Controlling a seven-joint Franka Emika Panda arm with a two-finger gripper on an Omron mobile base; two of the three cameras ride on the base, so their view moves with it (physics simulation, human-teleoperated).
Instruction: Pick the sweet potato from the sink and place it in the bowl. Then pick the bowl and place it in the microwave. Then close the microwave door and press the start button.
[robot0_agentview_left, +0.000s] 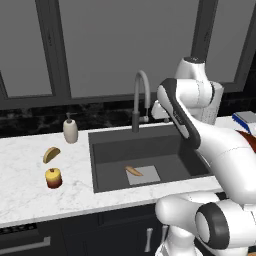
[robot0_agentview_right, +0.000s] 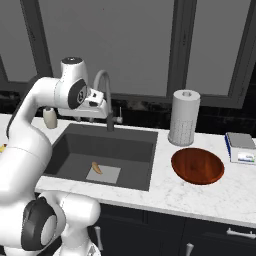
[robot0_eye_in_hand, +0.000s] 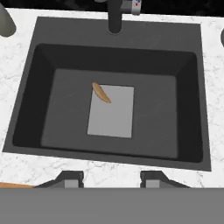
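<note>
Two dark fingertips (robot0_eye_in_hand: 72, 178) stand apart at the bottom of the hand view: the jaws are open and grip nothing, poised high above the sink (robot0_eye_in_hand: 192, 109). The gripper (robot0_agentview_right: 95, 107) sits beside the faucet (robot0_agentview_right: 104, 90) in the right base view. The sweet potato (robot0_eye_in_hand: 101, 92) lies on the sink floor, across the upper left corner of the light grey square (robot0_eye_in_hand: 111, 113), clear of the walls. The bowl (robot0_agentview_right: 197, 165) rests on the marble surface (robot0_agentview_right: 165, 192) to the right of the sink, near the paper towel roll (robot0_agentview_right: 184, 117). Left of the sink are a soap dispenser (robot0_agentview_left: 70, 130), a crescent food (robot0_agentview_left: 51, 154) and a round fruit (robot0_agentview_left: 53, 177).
</note>
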